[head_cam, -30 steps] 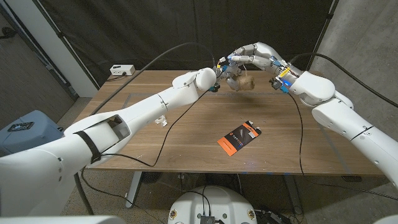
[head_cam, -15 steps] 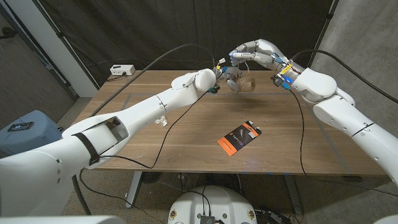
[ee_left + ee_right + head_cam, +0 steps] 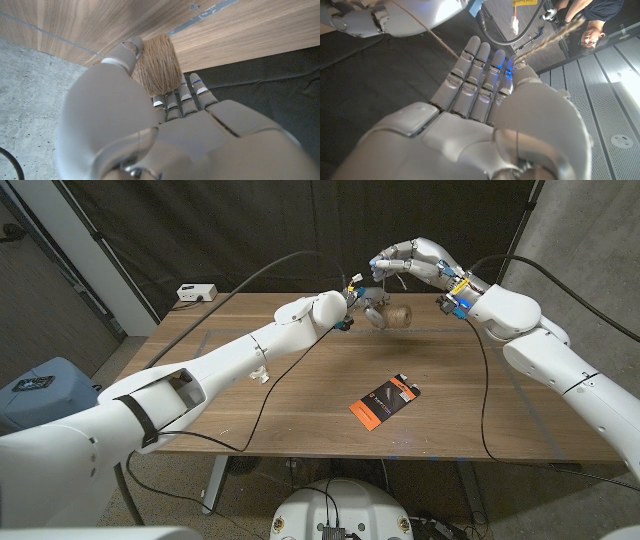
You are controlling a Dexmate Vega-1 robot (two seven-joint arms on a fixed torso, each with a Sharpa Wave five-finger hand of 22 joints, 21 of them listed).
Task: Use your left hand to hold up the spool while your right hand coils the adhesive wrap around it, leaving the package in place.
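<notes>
My left hand (image 3: 364, 306) holds a spool (image 3: 396, 314) wound with tan fibre just above the far middle of the wooden table (image 3: 300, 380). In the left wrist view the spool (image 3: 157, 65) sits between the thumb and the fingers (image 3: 182, 95). My right hand (image 3: 411, 259) hovers above and slightly behind the spool. It pinches a thin tan strand (image 3: 434, 36) that runs toward my left hand (image 3: 380, 15), and the strand's frayed end sticks out past the fingers. A black and orange package (image 3: 383, 400) lies flat on the table, nearer to me.
A white box (image 3: 195, 293) with a cable sits at the table's far left corner. Black cables trail over the tabletop, and a small clear item (image 3: 260, 373) lies by my left forearm. A blue bin (image 3: 38, 386) stands off the left side. A person (image 3: 597, 20) shows in the right wrist view.
My right hand has risen a little and drawn back from the spool with the strand. The left hand, spool and package have barely moved.
</notes>
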